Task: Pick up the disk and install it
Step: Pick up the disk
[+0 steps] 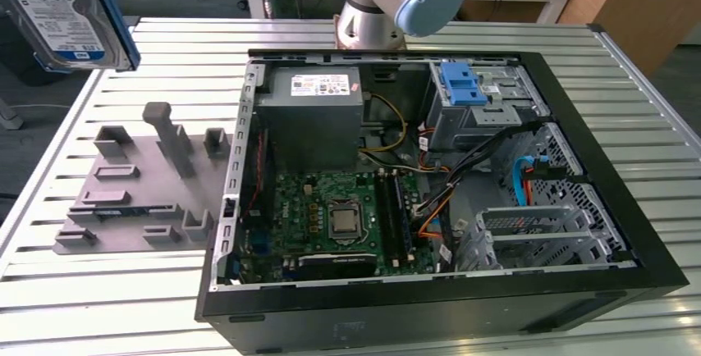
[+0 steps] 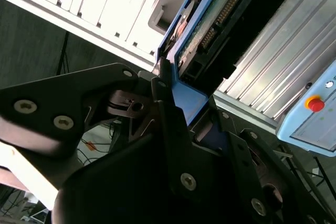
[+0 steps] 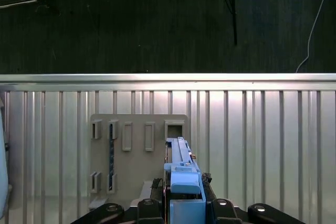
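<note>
You've got the disk [image 1: 68, 13] held up in the air, well apart from the open PC case [image 1: 438, 290], off to the exterior view's left of it. Its blue-and-white label faces the exterior cam, but the text is too small to make out. The blue carrier frame runs down the disk edge nearest the case. Inside the case, the grey power supply box [image 1: 310, 118] has a small white sticker w/ a touch of red; the print can't be read either. A blue ribbed latch [image 1: 462, 85] sits on the drive bay in the case's far corner.

The exterior view gives you the label side and the case interior; the wrist views give you the grip. In the second wrist view the gripper [image 2: 186, 103] is clamped on the disk's blue frame, w/ a black finger [image 2: 164, 90] pressed against it, and you see the green circuit-board side and connector pins. A pendant [image 2: 312, 116] w/ a red button lies beyond. In the first wrist view the disk shows edge-on, w/ the grey slotted fixture [image 3: 139, 140] behind it. In the exterior view that fixture lies on the slatted table [image 1: 143, 307], just beside the case.
</note>
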